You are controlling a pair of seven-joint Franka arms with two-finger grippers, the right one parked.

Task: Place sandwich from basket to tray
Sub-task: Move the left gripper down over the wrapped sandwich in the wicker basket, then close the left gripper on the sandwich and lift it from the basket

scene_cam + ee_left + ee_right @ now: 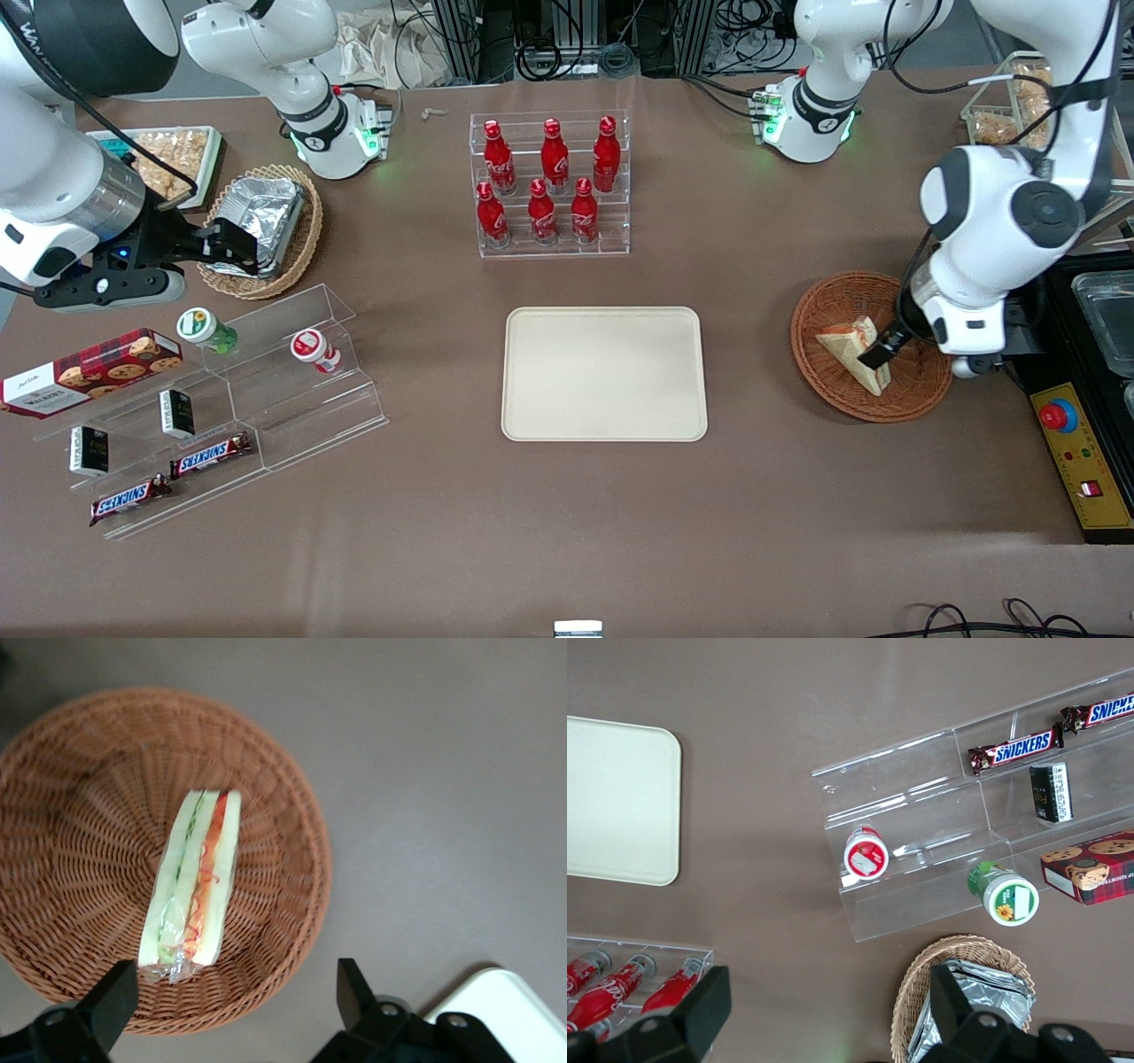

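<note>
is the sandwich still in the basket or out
In: the sandwich lies inside the basket, and the open gripper above it holds nothing.

Open table (753,372) between basket (828,306), tray (604,372)

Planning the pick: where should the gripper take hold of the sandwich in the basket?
Come from above and pinch the sandwich across its two flat bread faces, mid-length; it stands on edge in the basket, filling stripe up. The open gripper hovers above the basket.

Six red bottles (551,182), two Snickers bars (211,455), two wicker baskets (864,346), one tray (604,373).
</note>
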